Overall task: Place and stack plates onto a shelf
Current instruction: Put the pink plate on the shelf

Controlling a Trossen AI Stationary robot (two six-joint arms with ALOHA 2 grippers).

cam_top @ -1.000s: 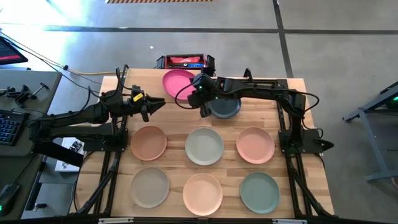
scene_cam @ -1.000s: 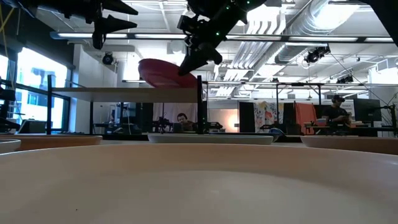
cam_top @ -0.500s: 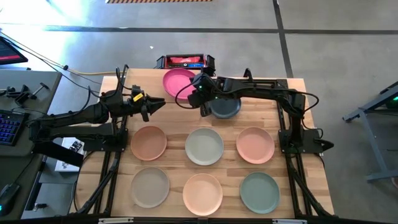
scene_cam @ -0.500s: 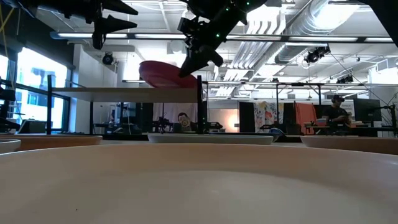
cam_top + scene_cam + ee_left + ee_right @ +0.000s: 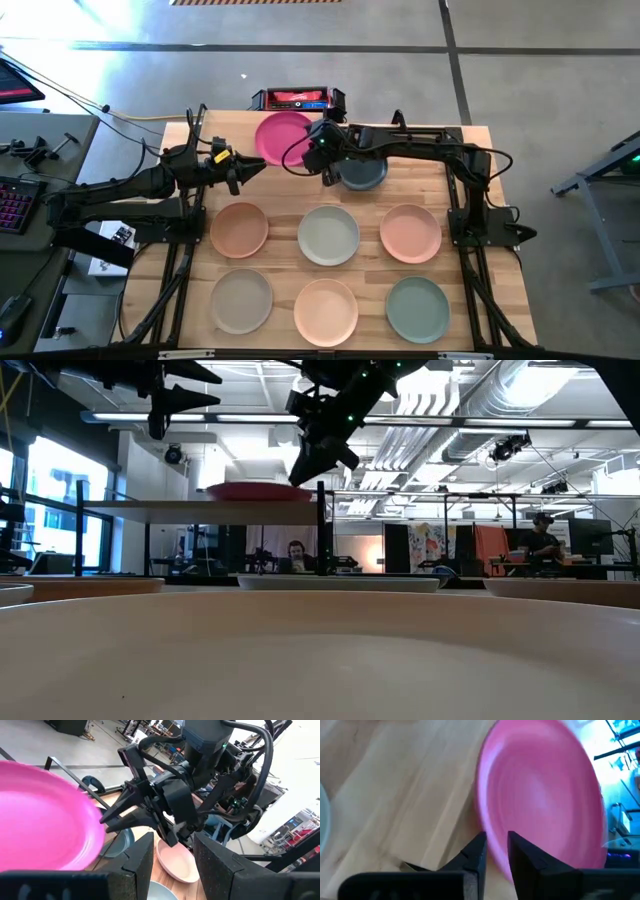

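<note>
Eight plates are in view from above, one of them the magenta plate (image 5: 284, 135) lying flat on the shelf (image 5: 200, 510) at the 12 o'clock edge of the counter (image 5: 480, 310). Seen from counter level, it sits level on the light-wood board, near the black leg at the shelf's right end. The dark grey plate (image 5: 362, 172) lies on the counter at about 1 o'clock of centre, partly under the right arm. Six more fill two rows: a salmon plate (image 5: 239, 229) at 9 o'clock, a pale sage plate (image 5: 328, 235) at centre, a peach plate (image 5: 410, 232) at 3 o'clock; then a beige-grey plate (image 5: 241, 300) at 7 o'clock, another peach plate (image 5: 325, 309) at 6 o'clock, and a muted green plate (image 5: 417, 308) at 5 o'clock. All the plates hold nothing.

The right hand (image 5: 322, 143) reaches in from 3 o'clock, its arm stretched across the dark grey plate, and hovers just at the magenta plate's right rim. Its fingers (image 5: 472, 855) stand narrowly apart in its wrist view, with the plate's rim just beyond their tips; whether they touch it cannot be told. The left hand (image 5: 243, 170) waits at 10 o'clock, raised above the counter and pointing toward 3 o'clock, its fingers (image 5: 137, 860) spread with nothing between them.
</note>
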